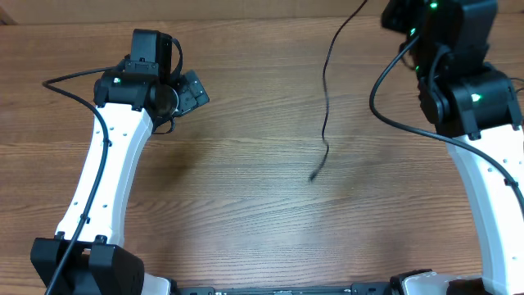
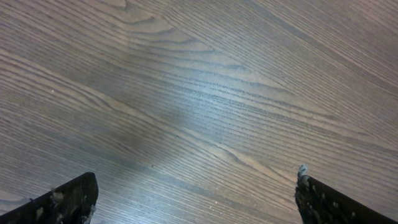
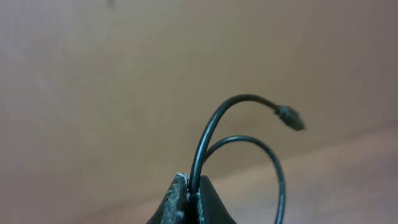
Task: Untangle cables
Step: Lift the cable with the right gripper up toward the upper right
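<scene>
The wooden table (image 1: 246,213) is filling the overhead view. The left gripper (image 2: 198,202) is hovering over the table's left half, its fingers spread wide and holding nothing. The right gripper (image 3: 191,200), high over the table's far right corner and partly cut off overhead, is pinching the cable (image 1: 325,98) tight. The cable is hanging down toward the table's middle; its lower tip is possibly touching the wood. A small plug (image 3: 290,117) is curling above the closed fingers.
</scene>
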`<state>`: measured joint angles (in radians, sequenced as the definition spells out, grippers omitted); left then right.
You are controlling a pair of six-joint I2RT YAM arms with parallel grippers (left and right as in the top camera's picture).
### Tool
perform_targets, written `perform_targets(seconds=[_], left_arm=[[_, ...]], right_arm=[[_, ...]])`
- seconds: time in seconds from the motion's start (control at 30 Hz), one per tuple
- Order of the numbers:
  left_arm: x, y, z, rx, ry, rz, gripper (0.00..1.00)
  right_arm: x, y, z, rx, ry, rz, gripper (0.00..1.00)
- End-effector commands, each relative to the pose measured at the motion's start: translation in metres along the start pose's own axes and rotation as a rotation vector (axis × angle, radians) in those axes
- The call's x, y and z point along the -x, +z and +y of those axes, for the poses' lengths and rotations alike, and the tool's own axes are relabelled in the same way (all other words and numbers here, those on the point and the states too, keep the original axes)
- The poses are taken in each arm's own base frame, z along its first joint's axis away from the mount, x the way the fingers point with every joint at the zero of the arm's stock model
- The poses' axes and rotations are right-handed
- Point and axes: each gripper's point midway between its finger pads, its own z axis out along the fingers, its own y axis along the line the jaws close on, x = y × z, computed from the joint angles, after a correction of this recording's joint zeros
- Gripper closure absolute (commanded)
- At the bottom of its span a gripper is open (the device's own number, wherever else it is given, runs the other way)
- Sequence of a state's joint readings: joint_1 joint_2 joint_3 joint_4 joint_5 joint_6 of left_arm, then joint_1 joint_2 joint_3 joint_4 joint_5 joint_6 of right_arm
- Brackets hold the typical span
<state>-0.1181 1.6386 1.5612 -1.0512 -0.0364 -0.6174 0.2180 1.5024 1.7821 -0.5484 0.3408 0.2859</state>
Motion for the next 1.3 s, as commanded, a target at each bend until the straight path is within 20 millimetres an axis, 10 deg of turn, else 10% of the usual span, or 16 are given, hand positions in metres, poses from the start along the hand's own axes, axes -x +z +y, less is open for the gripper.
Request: perform_targets(seconds=[0.0, 0.27, 0.6, 0.9, 1.27], left_arm=[[0.002, -0.005, -0.005, -0.017, 0.018, -0.012, 0.00], [0.002, -0.005, -0.005, -0.017, 0.018, -0.012, 0.00], [0.002, -0.005, -0.005, -0.017, 0.018, -0.012, 0.00], [0.002, -0.005, -0.005, -0.017, 0.018, -0.012, 0.00], [0.002, -0.005, -0.005, -0.017, 0.018, -0.012, 0.00]], right_arm=[[0.045, -0.010, -0.029, -0.142, -0.077, -0.156, 0.96], [0.101, -0.020, -0.095, -0.349, 0.000, -0.369, 0.96], [0.096, 0.019, -0.179, -0.527, -0.004, -0.358, 0.96], [0.048, 0.085, -0.236, -0.616, -0.028, -0.255, 0.96], [-0.085, 0.172, -0.274, -0.620, -0.091, 0.075, 0.96]])
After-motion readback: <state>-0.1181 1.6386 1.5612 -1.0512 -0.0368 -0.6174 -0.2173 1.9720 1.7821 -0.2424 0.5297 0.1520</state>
